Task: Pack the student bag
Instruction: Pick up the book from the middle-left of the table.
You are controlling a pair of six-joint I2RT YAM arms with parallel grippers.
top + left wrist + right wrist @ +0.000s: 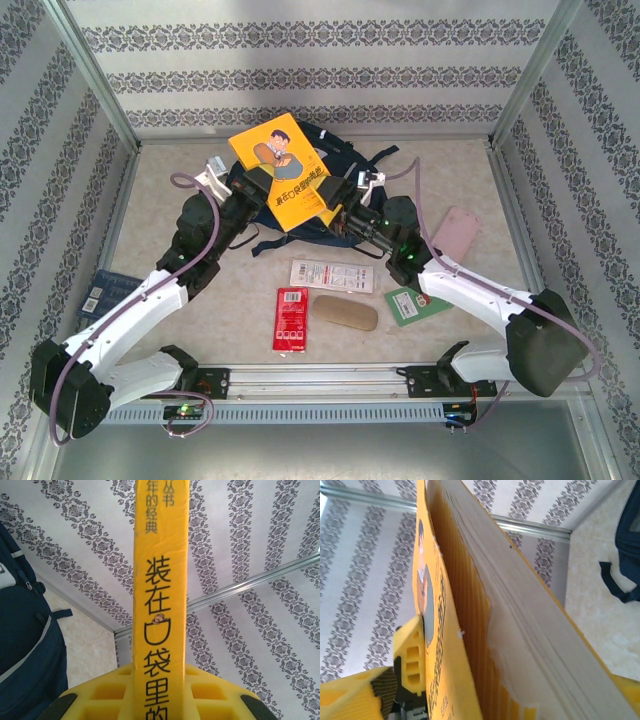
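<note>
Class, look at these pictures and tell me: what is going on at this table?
The left arm holds a yellow book up over the student bag. The left gripper clamps its spine, while the right gripper is closing on the opposite page edge. The book is not yet inside the bag. A red packet, a tan case and other small items lie on the table nearer the arm bases.
</note>
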